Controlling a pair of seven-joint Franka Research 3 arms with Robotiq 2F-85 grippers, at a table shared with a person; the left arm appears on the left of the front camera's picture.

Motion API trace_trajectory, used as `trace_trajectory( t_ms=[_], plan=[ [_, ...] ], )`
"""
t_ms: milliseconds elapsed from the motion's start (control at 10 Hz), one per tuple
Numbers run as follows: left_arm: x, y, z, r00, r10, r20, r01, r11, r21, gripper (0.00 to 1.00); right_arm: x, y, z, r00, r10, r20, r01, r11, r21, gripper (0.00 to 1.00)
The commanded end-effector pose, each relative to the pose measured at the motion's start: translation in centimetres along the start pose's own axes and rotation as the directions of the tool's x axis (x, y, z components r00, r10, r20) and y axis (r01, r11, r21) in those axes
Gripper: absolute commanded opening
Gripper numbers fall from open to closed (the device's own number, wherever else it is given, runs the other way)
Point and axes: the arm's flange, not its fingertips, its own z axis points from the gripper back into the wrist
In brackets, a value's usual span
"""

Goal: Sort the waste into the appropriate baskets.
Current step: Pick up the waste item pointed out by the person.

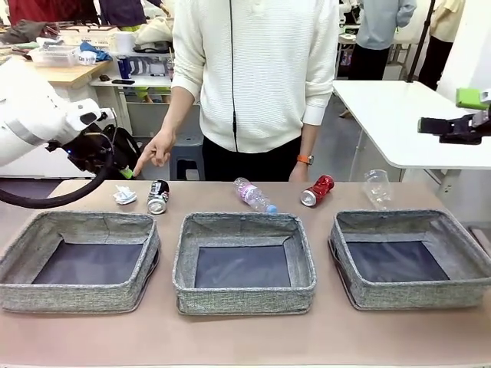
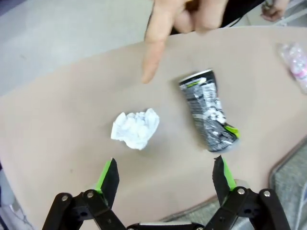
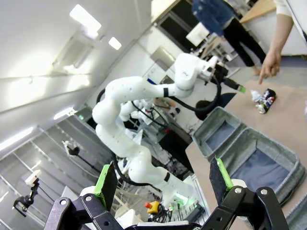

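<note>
A crumpled white paper ball [image 1: 125, 196] [image 2: 135, 128] and a black-and-silver can [image 1: 158, 196] [image 2: 208, 111] lie side by side at the table's far left. My left gripper [image 1: 121, 169] [image 2: 165, 178] hovers open just above them, holding nothing. The person's hand [image 1: 157, 149] points a finger [image 2: 153, 52] down at the paper ball. Further right lie a clear bottle [image 1: 255, 195], a red can [image 1: 317, 190] and a clear cup [image 1: 377, 188]. Three grey baskets [image 1: 77, 295] [image 1: 244, 297] [image 1: 414, 294] stand in a row in front, with nothing in them. My right gripper [image 1: 433, 125] [image 3: 163, 179] is open, raised off to the right.
The person stands at the far edge behind the bottle, the other hand [image 1: 299, 172] resting near the red can. A white table [image 1: 399, 115] stands at the back right, under my right gripper. Bare tabletop [image 1: 245, 337] runs in front of the baskets.
</note>
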Motion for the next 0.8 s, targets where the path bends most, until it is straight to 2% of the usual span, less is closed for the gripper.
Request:
trace_trajectory(
  t_ms=[0,700],
  plan=[
    [2.1,0.8,-1.1,0.997,0.028,-0.072,-0.026,0.999,0.02,1.0,0.4,-0.1,-0.2,0.999,0.03,0.014,-0.03,0.999,0.016,1.0],
    [3.0,2.5,-6.5,0.989,0.058,-0.138,-0.054,0.998,0.032,1.0,0.4,-0.1,-0.2,0.999,0.03,0.014,-0.03,0.999,0.016,1.0]
  ],
)
